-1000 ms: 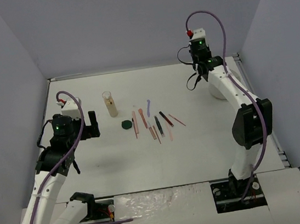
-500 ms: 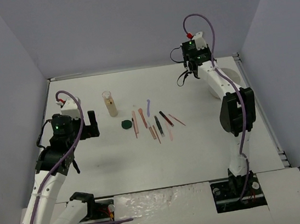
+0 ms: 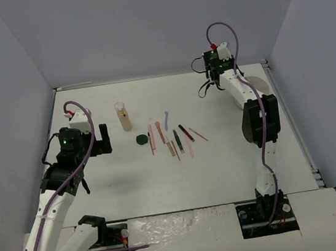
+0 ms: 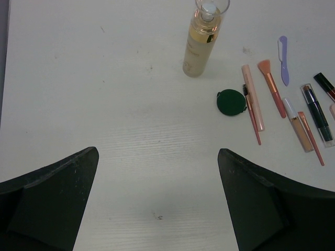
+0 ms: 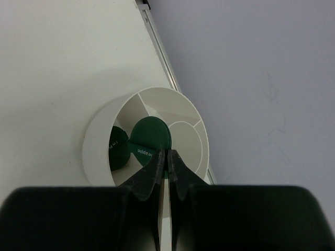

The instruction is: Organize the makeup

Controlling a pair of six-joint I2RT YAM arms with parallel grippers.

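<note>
The makeup lies mid-table: a clear bottle of beige liquid (image 3: 123, 116) (image 4: 201, 42), one dark green disc (image 3: 141, 139) (image 4: 231, 102), and a row of pink sticks (image 3: 160, 133) (image 4: 252, 97), a lilac stick (image 3: 166, 119) (image 4: 283, 52), a black stick (image 3: 185, 132) (image 4: 316, 112) and a red stick (image 3: 197, 134). One more green disc rests in one compartment of the white divided bowl (image 5: 97, 141) (image 3: 262, 85). My right gripper (image 5: 166, 154) (image 3: 215, 73) is shut on another green disc, raised above the bowl. My left gripper (image 4: 157, 150) (image 3: 99, 144) is open and empty, left of the bottle.
The bowl stands at the back right, close to the table's rail (image 5: 157, 47) and the lilac side wall. Walls enclose the table on the left, back and right. Bare white table lies between my left gripper and the makeup row.
</note>
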